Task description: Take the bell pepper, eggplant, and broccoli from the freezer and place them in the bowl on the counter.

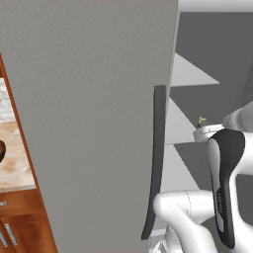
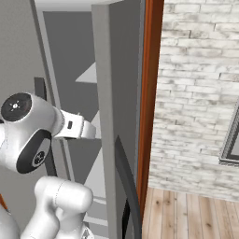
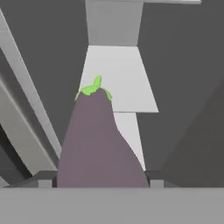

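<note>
- Nearest the hand camera, the eggplant (image 3: pixel 98 144) stands between the two dark finger tips of the gripper (image 3: pixel 99 181), green stem pointing away; the jaws appear pinched on its broad purple end, held partly spread by its width.
- In the left base view the green stem of the eggplant (image 1: pixel 201 120) just peeks above the white wrist, so it sits inside the freezer (image 1: pixel 207 74), in front of a pale shelf (image 3: pixel 118 78).
- The freezer's grey door (image 1: pixel 94 123) stands open close beside the arm, its dark curved handle (image 1: pixel 157 158) near the forearm.
- Likely risk: as the arm draws out, the elbow or the long vegetable could clip the door edge or a shelf lip and twist the eggplant loose, since only one end seems gripped.
- A smooth tapered skin may also slip if the hand tilts.
- Farthest, at the left edge past the door, the counter (image 1: pixel 15 158) carries the dark bowl (image 1: pixel 1 150); only a sliver shows, so its contents cannot be told.
- Bell pepper and broccoli cannot be placed from here.
</note>
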You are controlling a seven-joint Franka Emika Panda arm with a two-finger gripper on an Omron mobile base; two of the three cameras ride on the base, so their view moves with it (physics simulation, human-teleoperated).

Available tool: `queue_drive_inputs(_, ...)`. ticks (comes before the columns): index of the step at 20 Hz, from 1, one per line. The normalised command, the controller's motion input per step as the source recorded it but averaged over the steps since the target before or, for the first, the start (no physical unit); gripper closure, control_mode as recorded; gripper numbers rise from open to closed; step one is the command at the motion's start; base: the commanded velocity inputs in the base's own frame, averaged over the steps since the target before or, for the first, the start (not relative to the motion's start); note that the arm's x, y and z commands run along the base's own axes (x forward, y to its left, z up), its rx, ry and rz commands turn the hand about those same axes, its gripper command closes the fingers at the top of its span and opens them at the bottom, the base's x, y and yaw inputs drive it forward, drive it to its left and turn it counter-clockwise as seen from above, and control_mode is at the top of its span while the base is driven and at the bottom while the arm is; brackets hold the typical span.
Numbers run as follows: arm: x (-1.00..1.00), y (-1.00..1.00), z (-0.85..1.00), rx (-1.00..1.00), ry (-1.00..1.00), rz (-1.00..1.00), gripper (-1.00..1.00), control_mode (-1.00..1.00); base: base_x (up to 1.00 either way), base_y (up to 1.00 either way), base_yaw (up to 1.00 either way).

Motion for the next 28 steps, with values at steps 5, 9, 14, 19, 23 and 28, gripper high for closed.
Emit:
queue_drive_inputs(5,-0.6,0.33,0.45,0.0,0.11,0.0,1.0,-1.0,0.0,0.0,0.0)
queue_drive_inputs(9,-0.5,0.19,0.11,0.0,0.12,0.0,1.0,-1.0,0.0,0.0,0.0)
queue_drive_inputs(14,-0.39,0.03,0.0,0.04,0.07,0.0,1.0,-1.0,0.0,0.0,0.0)
queue_drive_inputs(19,-0.24,-0.03,0.0,0.03,0.0,0.01,1.0,-1.0,0.0,0.0,0.0)
queue_drive_inputs(23,-0.02,-0.04,0.0,0.02,0.0,0.04,1.0,-1.0,0.0,0.0,0.0)
queue_drive_inputs(28,0.0,0.01,0.0,0.0,0.0,0.0,1.0,-1.0,0.0,0.0,0.0)
